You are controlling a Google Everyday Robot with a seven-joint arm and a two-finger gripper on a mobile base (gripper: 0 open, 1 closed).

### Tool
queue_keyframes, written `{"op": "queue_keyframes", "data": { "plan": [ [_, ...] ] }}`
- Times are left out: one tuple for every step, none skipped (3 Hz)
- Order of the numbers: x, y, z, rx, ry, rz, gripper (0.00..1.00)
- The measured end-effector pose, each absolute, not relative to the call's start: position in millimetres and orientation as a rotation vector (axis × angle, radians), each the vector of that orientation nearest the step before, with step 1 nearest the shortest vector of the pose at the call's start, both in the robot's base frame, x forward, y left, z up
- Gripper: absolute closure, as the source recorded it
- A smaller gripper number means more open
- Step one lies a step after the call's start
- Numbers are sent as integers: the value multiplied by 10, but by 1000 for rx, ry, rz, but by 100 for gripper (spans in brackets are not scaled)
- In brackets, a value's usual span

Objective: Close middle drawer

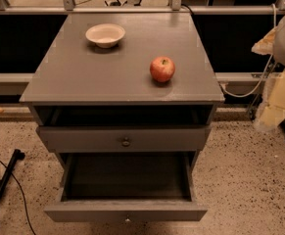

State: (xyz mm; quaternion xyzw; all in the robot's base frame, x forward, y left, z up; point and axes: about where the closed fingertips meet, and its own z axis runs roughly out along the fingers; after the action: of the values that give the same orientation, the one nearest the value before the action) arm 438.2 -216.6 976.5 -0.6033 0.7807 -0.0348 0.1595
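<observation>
2 drawers (125, 138) (126, 211), 1 bowl (105, 35), 1 apple (162, 69)

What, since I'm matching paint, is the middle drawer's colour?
Grey middle drawer, camera view; hand at right edge.

You saw matt painted wood on the middle drawer (126, 210), left of your smooth, plastic-looking gripper (268, 117) at the right edge; the apple (162, 69) looked glossy.

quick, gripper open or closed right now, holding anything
Gripper: at the right edge, off beside the cabinet, away from the open middle drawer; open or closed cannot be told, nor whether it holds anything.
</observation>
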Motion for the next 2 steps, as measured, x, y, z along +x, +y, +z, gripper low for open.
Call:
{"op": "queue_keyframes", "data": {
  "plan": [
    [4382, -2166, 9766, -1724, 2231, -100, 0],
    [4356, -2122, 9687, -1742, 2225, -42, 0]
  ]
}}
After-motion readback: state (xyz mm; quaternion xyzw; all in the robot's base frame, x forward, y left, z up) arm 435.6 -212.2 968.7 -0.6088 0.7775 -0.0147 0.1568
